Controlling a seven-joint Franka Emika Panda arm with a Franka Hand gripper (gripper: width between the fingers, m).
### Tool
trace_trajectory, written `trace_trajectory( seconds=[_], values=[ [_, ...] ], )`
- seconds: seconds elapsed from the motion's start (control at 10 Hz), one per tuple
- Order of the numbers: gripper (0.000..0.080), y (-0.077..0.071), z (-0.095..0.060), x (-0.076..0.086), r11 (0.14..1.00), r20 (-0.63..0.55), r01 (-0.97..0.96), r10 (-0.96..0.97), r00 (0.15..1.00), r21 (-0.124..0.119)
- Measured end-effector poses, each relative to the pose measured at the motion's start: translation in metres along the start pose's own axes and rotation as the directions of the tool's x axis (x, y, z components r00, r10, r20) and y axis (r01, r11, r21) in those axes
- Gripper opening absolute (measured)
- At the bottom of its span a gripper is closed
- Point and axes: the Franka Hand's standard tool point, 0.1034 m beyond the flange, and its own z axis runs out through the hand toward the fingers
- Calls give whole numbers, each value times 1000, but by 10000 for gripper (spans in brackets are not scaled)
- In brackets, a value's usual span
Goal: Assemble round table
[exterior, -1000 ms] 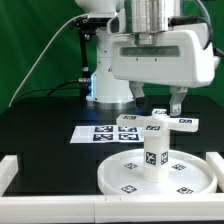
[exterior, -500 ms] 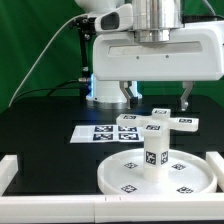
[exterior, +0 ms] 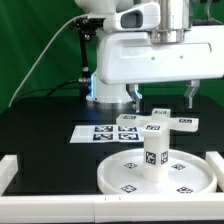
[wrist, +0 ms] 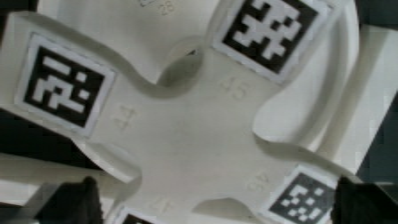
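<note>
Round disc (exterior: pixel 155 175) is lying rim-up on the black surface (exterior: pixel 45 120), leg (exterior: pixel 155 153) standing upright at its centre, cross-shaped base piece (exterior: pixel 155 122) sitting on top, likely for fastening. Tool (exterior: pixel 162 97) is hanging above, fingers wide apart, gripping nothing.

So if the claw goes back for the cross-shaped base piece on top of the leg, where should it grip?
Probably across one arm of the base piece, coming straight down from above. It lies flat and level on the upright leg, so its arms stick out free, with narrow parallel sides the open claw could close on. The wrist view shows the notches between arms, which leave room for the fingers.
</note>
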Motion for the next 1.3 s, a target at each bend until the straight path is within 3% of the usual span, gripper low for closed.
trace_trajectory(
  seconds=[0.3,0.6,1.0,1.2,1.3],
  values=[
    [649,3,6,-7,991,5,135,-135,991,-14],
    [649,1,17,-12,992,25,127,-126,992,-14],
    [649,1,20,-9,994,12,102,-102,995,-25],
    [428,2,19,-9,995,12,101,-101,995,-26],
    [428,3,19,-9,995,12,100,-100,995,-27]
  ],
)
